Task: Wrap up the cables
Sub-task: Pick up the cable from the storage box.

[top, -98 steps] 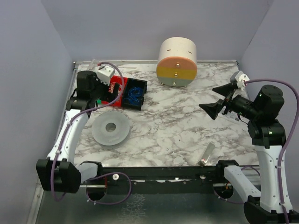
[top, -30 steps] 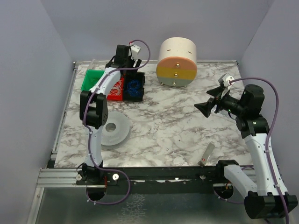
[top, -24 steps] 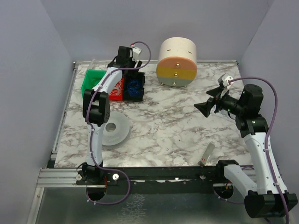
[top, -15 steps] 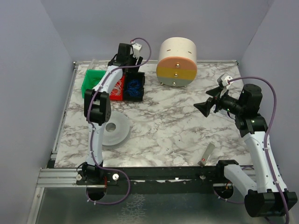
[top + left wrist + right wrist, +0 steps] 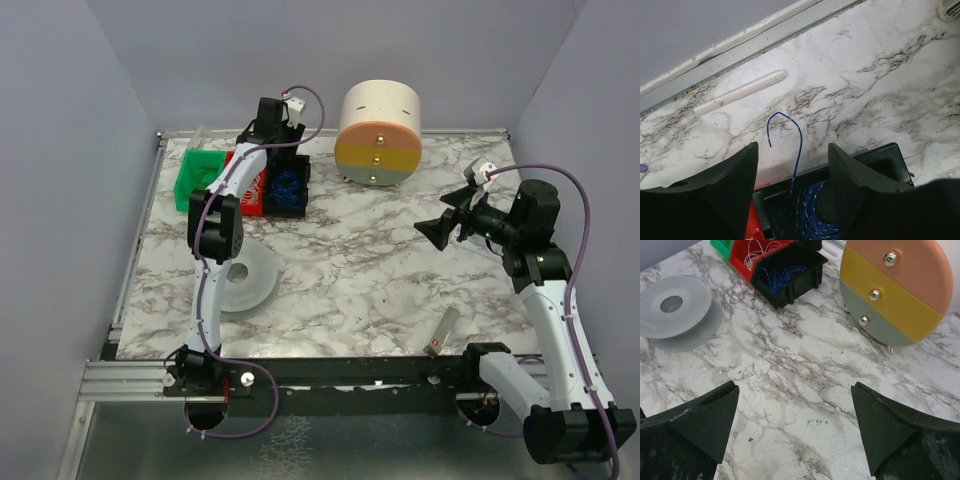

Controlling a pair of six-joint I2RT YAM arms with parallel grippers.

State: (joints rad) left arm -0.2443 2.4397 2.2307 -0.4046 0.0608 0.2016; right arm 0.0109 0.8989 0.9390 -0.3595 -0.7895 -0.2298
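Bin (image 5: 796,284) (blue wire (image 5: 773,276) inside) — spool (image 5: 691,294) near

The cables, one very thin dark wire, are plain to make out in the left wrist view. The dark veins of the marble table (image 5: 380,270) look much like such a wire, but I can tell that it lies in the black bin, with an end outside, though not whether it is loose or wound.

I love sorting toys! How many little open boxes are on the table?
3, in a row at the back left: green bin, red bin in the middle, black bin holding blue wire. No others show.
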